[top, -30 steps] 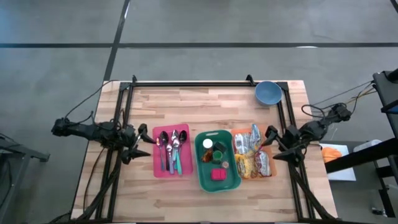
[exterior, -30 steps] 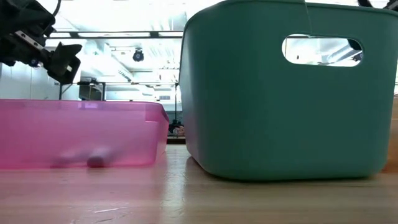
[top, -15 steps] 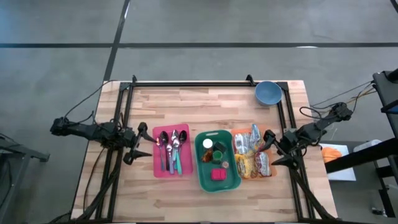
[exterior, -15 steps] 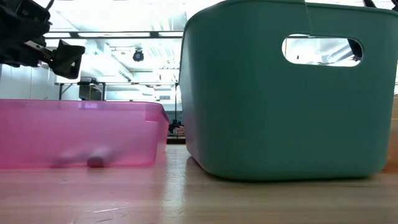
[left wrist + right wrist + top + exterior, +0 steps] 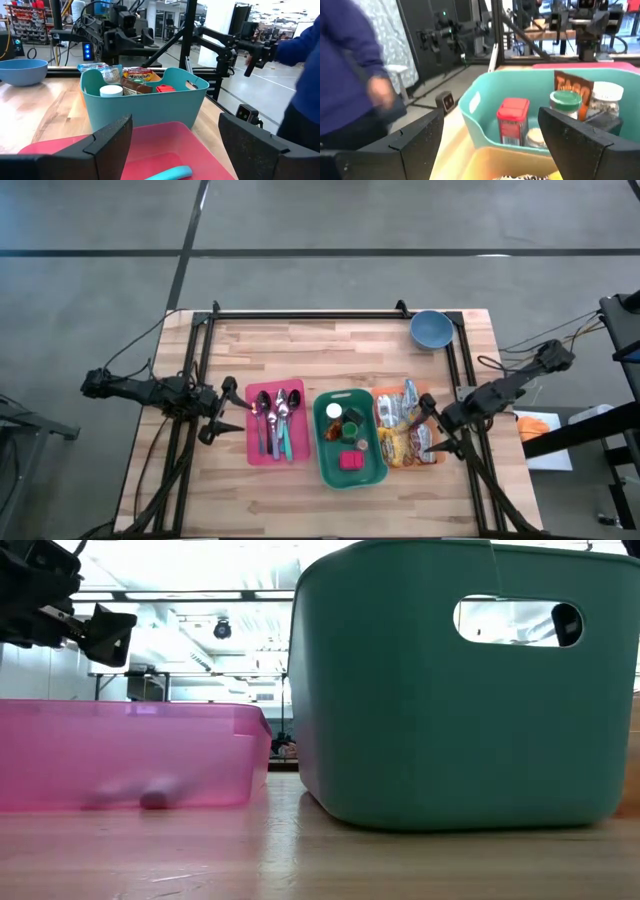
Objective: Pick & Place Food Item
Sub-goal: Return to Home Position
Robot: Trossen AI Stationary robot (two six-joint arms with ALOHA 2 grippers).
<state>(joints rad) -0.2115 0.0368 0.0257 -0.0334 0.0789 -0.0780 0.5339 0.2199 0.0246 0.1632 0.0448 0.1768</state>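
Plainly, left gripper [image 5: 230, 408] partly open and empty, just beside the pink bin [image 5: 252, 442], spoons [image 5: 277, 412] lying inside it, right gripper [image 5: 430, 426] spread open, empty, at the orange tray [image 5: 379, 394] edge.

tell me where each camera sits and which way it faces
High view: above the table, straight down; left arm and right arm at its sides.
Low view: tabletop height, side-on to pink bin and teal bin; left fingers upper left.
Left wrist view: on left arm, past left fingers, toward teal bin.
Right wrist view: on right arm, past right fingers, toward teal bin.
Shared: both wrists see teal bin.
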